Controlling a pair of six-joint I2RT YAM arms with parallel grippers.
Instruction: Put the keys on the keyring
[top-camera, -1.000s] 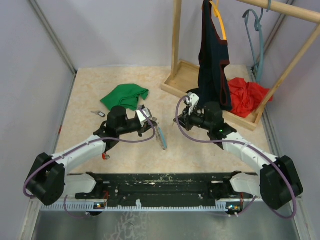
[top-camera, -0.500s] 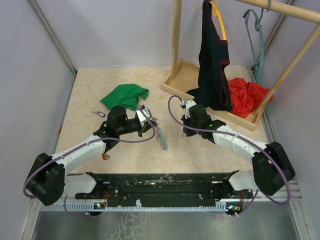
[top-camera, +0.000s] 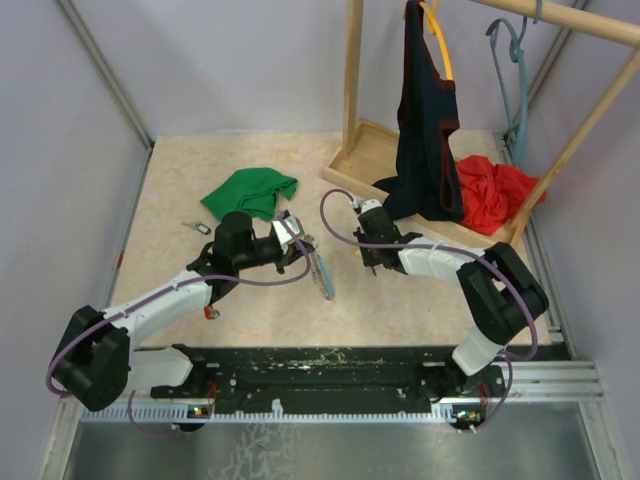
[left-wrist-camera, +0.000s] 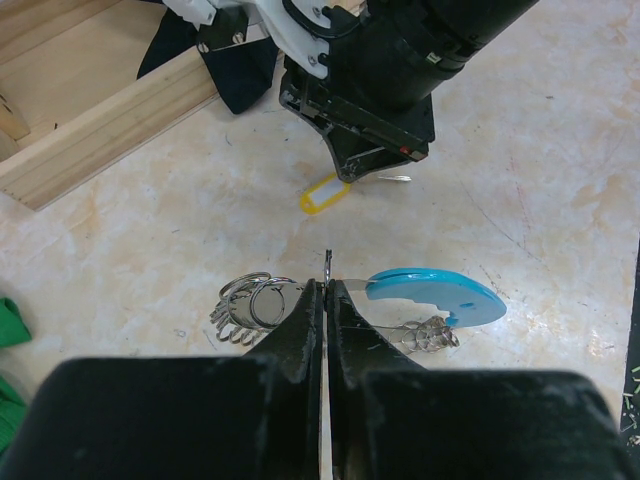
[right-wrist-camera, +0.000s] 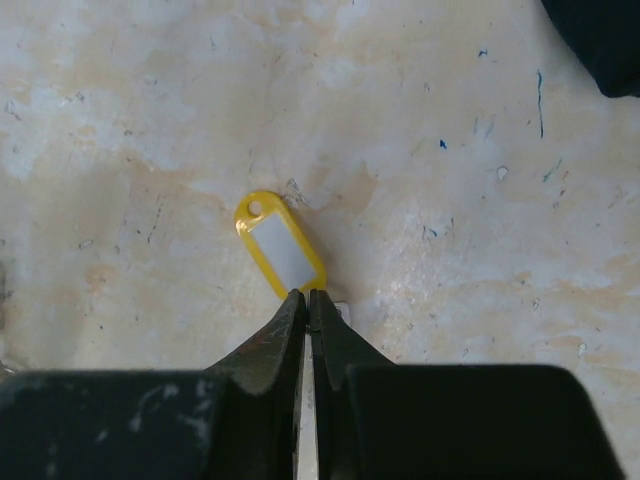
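The keyring (left-wrist-camera: 435, 295) is a silvery chain with a light blue band and a bunch of wire rings (left-wrist-camera: 250, 300); it hangs as a blue strip (top-camera: 322, 272) in the top view. My left gripper (left-wrist-camera: 327, 285) (top-camera: 312, 243) is shut on its thin wire. A yellow-headed key (right-wrist-camera: 280, 245) (left-wrist-camera: 323, 192) lies flat on the table. My right gripper (right-wrist-camera: 307, 295) (top-camera: 365, 262) is barely open, tips down at that key's near end. A small dark key (top-camera: 197, 227) lies far left, and a red bit (top-camera: 210, 313) shows under the left arm.
A green cloth (top-camera: 250, 190) lies behind the left gripper. The wooden rack's base (top-camera: 365, 150) (left-wrist-camera: 100, 130) stands at the back right, with a dark garment (top-camera: 425, 130) hanging on it and a red cloth (top-camera: 490, 190) on its base.
My right arm has reached left and come down to the table, onto the yellow key. The left arm and the keyring have stayed put.
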